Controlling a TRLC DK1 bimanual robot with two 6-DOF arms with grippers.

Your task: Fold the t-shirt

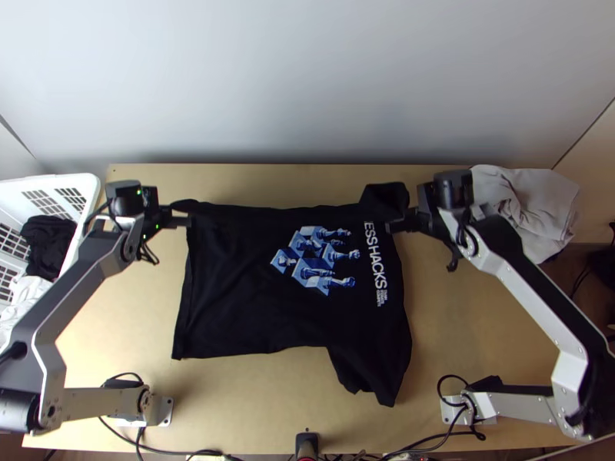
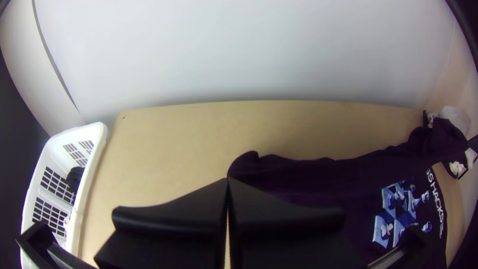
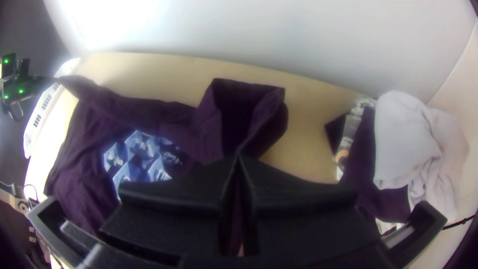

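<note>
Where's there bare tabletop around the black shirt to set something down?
Bare wood shows before the t-shirt, toward the near edge; between shirt and laundry basket, partly beneath the left arm; and along the far edge. Crowded: far right, grey cloth near the right gripper.

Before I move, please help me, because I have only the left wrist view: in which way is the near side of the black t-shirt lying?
Observer: In the top view, a sleeve of the black t-shirt sticks out toward the arm bases, near the right end.

Operator: Thank you. And the right pincer, is it open or closed?

Observer: In the right wrist view, the right pincer has its fingers together, with cloth at their tips.

Operator: Understood. At which part of the shirt is my left pincer?

Observer: The top view puts it at the far left corner; from there the left edge runs down toward the arm bases.
</note>
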